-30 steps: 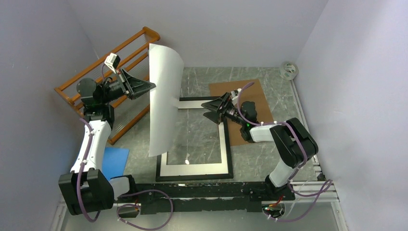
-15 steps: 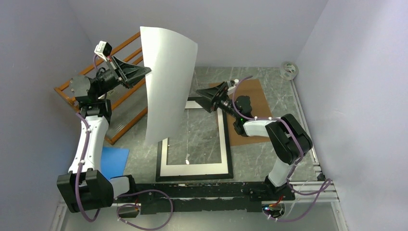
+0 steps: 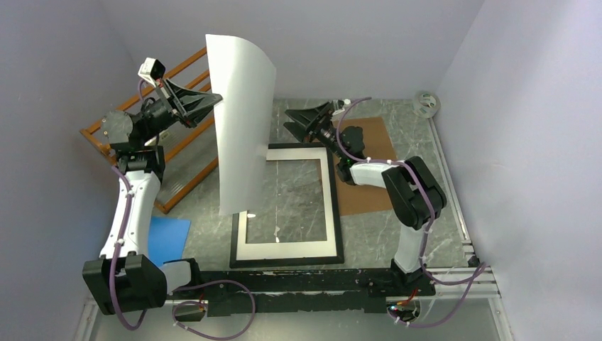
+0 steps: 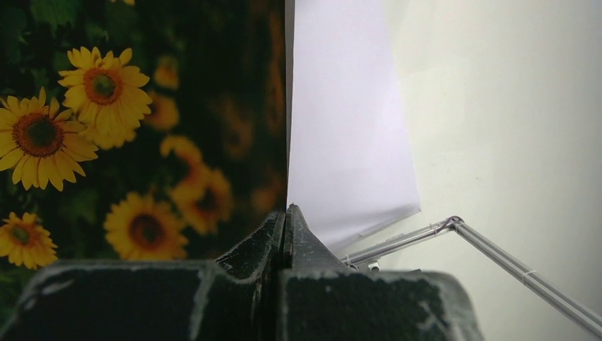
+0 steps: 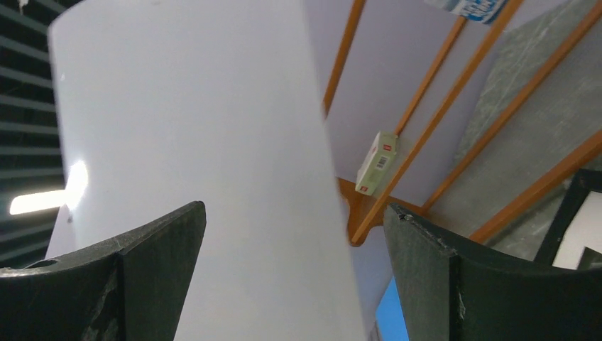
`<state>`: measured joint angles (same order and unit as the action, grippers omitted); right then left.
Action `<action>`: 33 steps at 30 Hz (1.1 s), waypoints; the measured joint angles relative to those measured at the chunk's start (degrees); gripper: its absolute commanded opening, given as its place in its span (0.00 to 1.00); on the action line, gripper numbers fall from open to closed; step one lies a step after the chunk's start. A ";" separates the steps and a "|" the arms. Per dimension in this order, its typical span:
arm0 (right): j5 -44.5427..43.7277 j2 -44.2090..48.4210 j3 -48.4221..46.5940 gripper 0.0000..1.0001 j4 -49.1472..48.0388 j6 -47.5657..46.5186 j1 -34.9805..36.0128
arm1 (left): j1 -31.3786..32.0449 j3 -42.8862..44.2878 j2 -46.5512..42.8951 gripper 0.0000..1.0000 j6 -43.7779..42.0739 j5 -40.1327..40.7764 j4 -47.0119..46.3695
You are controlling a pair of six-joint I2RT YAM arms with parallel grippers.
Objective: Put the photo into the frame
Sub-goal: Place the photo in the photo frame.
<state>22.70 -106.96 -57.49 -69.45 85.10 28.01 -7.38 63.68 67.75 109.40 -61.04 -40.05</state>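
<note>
A small white tag (image 5: pixel 376 163) with a red mark and barcode sits on the orange wooden rack (image 3: pixel 186 67) — its print too small to read. The left gripper (image 4: pixel 285 217) pinches one edge of the large sunflower print (image 3: pixel 245 121), white-backed and bowed, holding it upright over the thin black rectangular frame (image 3: pixel 334 206) lying flat on the marbled grey table (image 3: pixel 397 234). The right gripper (image 5: pixel 294 213) gapes wide, facing the white back.

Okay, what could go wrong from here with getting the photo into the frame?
The left claw pinches the photo by one edge, and it hangs curved, so it could slip or crease. Its low corner hangs over one side of the frame and may catch there when lowered. The right claw is open and faces the photo; a misjudged pinch could crumple it.
</note>
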 measured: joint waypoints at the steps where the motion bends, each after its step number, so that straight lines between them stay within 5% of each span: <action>1: -0.31 -0.61 -0.11 0.99 0.09 0.09 0.20 | 0.04 0.24 0.00 0.02 0.11 0.04 -0.09; 13: -4.09 -8.50 -6.05 0.99 -3.23 8.41 6.03 | 0.35 0.44 0.00 0.02 2.62 1.31 -2.58; 21: -10.45 -8.33 0.48 0.99 -12.92 18.62 4.92 | 0.35 0.44 -0.04 0.03 0.90 1.95 0.46; 33: -10.01 -5.88 3.39 0.99 -13.75 18.32 2.97 | 0.35 0.44 -0.04 0.03 -0.57 2.03 3.98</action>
<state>12.69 -112.84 -54.11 -83.20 103.42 30.98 -7.03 64.12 67.70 108.84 -59.00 -36.07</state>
